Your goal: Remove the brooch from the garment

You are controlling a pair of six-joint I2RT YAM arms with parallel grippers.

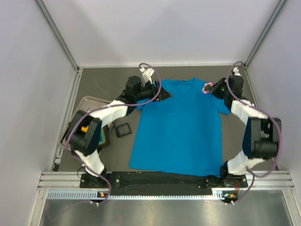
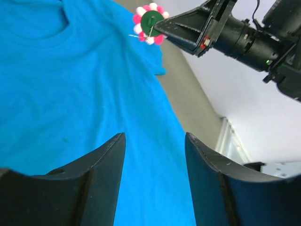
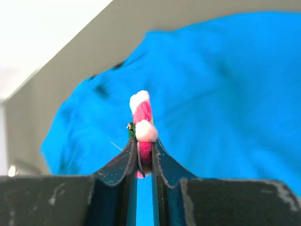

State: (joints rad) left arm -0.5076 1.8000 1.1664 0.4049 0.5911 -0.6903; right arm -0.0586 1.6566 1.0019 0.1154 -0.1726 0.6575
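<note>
My right hand point(image 3: 143, 141): pinched tight on the brooch point(image 3: 142, 117), at the T-shirt point(image 1: 178, 127) shoulder edge.
My left hand point(image 2: 155, 141): half open above the other shoulder.
Side wall point(image 1: 277, 56): near my right hand.

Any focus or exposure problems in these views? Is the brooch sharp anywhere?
Right wrist: the brooch between the jaws is fairly sharp, the shirt behind it is blurred, and the top-left corner is blown out white. Left wrist: brooch and shirt are both crisp. Top external: the brooch is tiny and soft.

garment point(image 1: 178, 127) centre open, L claw point(image 1: 166, 94), R claw point(image 1: 207, 88) crowd far edge
</note>
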